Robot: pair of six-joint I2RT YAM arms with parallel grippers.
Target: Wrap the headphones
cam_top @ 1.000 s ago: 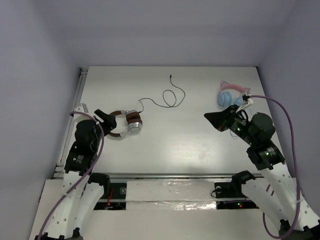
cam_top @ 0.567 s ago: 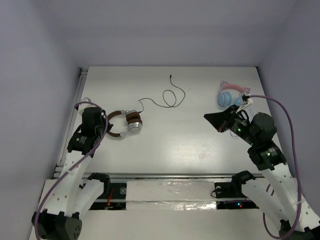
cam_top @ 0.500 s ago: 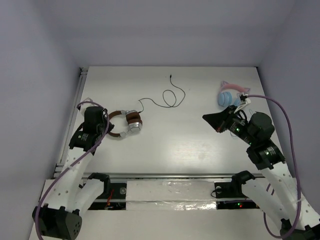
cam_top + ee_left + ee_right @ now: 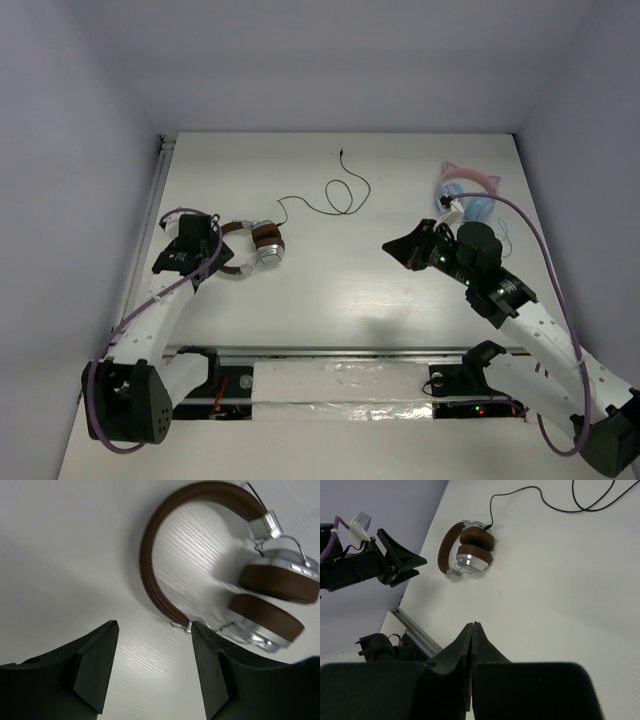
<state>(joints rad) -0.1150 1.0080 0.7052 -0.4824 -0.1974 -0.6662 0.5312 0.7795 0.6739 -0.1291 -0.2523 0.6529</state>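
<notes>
The headphones (image 4: 252,247) lie on the left of the white table, folded, with brown headband, brown pads and silver cups. Their thin black cable (image 4: 340,197) runs in loose loops toward the back middle. My left gripper (image 4: 208,243) is open and empty just left of the headband. In the left wrist view its fingertips (image 4: 153,625) stand apart just short of the headband (image 4: 150,575), not touching. My right gripper (image 4: 392,247) is shut and empty over the table's middle right; the right wrist view (image 4: 472,625) shows it pointing toward the headphones (image 4: 468,551) far off.
Pink-and-blue cat-ear headphones (image 4: 462,190) with a light blue cable lie at the back right, behind my right arm. A metal rail (image 4: 150,220) runs along the table's left edge. Grey walls enclose the table on three sides.
My left arm has moved down and its gripper now sits closer to the headband. My right gripper has moved left toward the table's middle. The headphones have not moved.
</notes>
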